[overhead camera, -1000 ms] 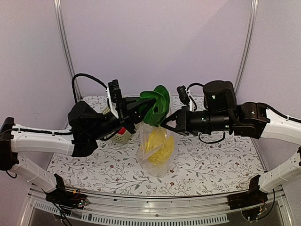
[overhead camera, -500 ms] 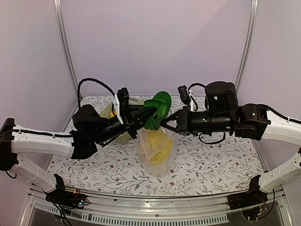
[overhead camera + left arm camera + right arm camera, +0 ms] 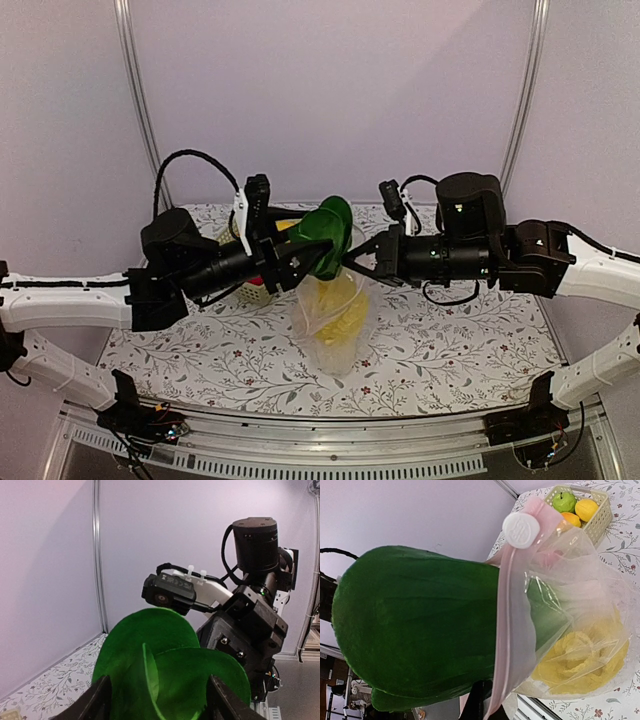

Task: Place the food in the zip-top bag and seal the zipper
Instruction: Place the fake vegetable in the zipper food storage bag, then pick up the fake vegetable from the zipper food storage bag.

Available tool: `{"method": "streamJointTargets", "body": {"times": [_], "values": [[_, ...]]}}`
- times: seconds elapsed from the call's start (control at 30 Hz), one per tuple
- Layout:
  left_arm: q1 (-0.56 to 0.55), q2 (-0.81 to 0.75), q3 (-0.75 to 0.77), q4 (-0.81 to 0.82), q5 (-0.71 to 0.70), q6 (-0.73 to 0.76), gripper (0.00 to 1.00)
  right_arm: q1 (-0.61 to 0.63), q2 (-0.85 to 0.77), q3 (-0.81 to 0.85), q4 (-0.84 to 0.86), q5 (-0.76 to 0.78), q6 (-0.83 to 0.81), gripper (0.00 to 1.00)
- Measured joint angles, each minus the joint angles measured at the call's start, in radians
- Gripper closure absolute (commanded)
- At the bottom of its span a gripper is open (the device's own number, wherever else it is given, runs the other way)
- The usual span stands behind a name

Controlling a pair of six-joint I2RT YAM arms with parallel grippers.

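The dark green vegetable (image 3: 326, 232) stands in the mouth of the zip-top bag (image 3: 335, 325), leaves up, its lower end inside the plastic (image 3: 547, 612). The yellow-white cabbage (image 3: 580, 660) lies at the bag's bottom. My left gripper (image 3: 303, 260) is at the vegetable's left side, and its fingers (image 3: 102, 700) stand wide apart on either side of the green leaves (image 3: 170, 670). My right gripper (image 3: 352, 262) is shut on the bag's mouth edge and holds it up. The pink zipper strip (image 3: 512, 630) runs down between its fingers, with the white slider (image 3: 521, 530) at the top.
A cream lattice basket (image 3: 600, 522) stands on the flowered table (image 3: 450, 350) behind the left arm. It holds a green apple (image 3: 565, 501), a yellow fruit (image 3: 586, 509) and a red piece (image 3: 260, 279). Metal frame posts (image 3: 135, 90) rise at the back corners.
The left gripper's jaws have spread apart around the vegetable. The vegetable has sunk lower into the bag mouth and the left gripper has moved slightly down. The right arm holds still.
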Motion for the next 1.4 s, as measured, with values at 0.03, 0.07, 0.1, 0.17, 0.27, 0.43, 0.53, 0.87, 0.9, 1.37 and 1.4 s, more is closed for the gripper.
{"method": "streamJointTargets", "body": {"times": [0.03, 0.07, 0.1, 0.17, 0.27, 0.43, 0.53, 0.87, 0.9, 1.37, 1.4], "values": [[-0.001, -0.024, 0.018, -0.050, 0.002, -0.008, 0.19, 0.000, 0.000, 0.001, 0.000, 0.001, -0.003, 1.00], [-0.002, -0.045, 0.038, -0.098, 0.002, -0.015, 0.14, 0.000, 0.000, 0.001, 0.000, 0.001, -0.003, 1.00], [-0.002, -0.072, 0.064, -0.154, 0.003, -0.030, 0.09, 0.000, 0.003, 0.002, -0.001, 0.001, -0.008, 1.00], [-0.004, -0.121, 0.108, -0.249, 0.002, -0.045, 0.03, 0.000, 0.013, 0.008, -0.002, 0.001, -0.016, 1.00], [-0.005, -0.180, 0.177, -0.407, -0.004, -0.079, 0.01, 0.000, 0.032, 0.019, 0.000, 0.001, -0.025, 1.00], [-0.006, -0.171, 0.366, -0.724, -0.016, -0.146, 0.01, 0.000, 0.057, 0.038, -0.003, 0.000, -0.036, 1.00], [-0.013, -0.129, 0.466, -0.885, -0.041, -0.181, 0.00, 0.000, 0.072, 0.051, -0.008, 0.002, -0.044, 1.00], [-0.071, 0.009, 0.578, -1.217, -0.196, -0.219, 0.00, 0.000, 0.107, 0.078, -0.036, 0.005, -0.063, 1.00], [-0.076, 0.015, 0.580, -1.233, -0.213, -0.218, 0.00, 0.000, 0.109, 0.081, -0.039, 0.005, -0.064, 1.00], [-0.080, 0.056, 0.591, -1.302, -0.331, -0.223, 0.00, 0.009, 0.111, 0.084, -0.051, 0.005, -0.079, 1.00], [-0.081, 0.053, 0.591, -1.308, -0.335, -0.235, 0.00, 0.009, 0.111, 0.084, -0.051, 0.005, -0.079, 1.00]]}}
